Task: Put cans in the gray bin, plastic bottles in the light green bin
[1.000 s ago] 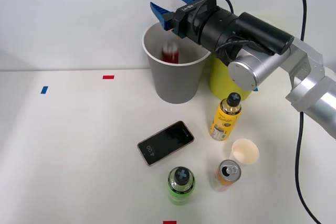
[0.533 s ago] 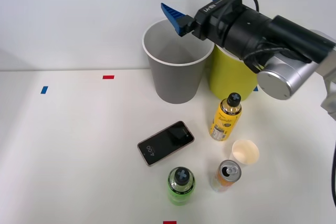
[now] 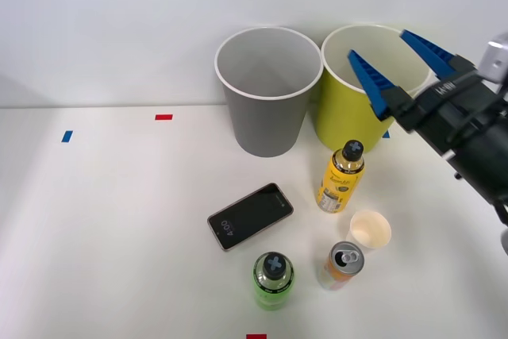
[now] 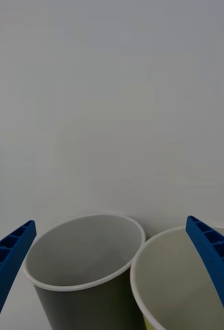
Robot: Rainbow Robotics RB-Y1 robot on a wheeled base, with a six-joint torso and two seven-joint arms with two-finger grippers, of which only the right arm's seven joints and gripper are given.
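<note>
White desk against a plain pale wall. Two bins stand at the back, rims touching: the gray bin and, to its right, the light green bin. The right gripper hovers over the light green bin's rim, jaws spread wide and empty; its arm is cut off at the frame edge. In front of the gray bin: two plastic bottles, one yellow bottle and one green bottle; one orange can; one paper cup; one phone. The gray bin's bottom is not visible. Wrist view: both bins' rims between blue fingers.
</note>
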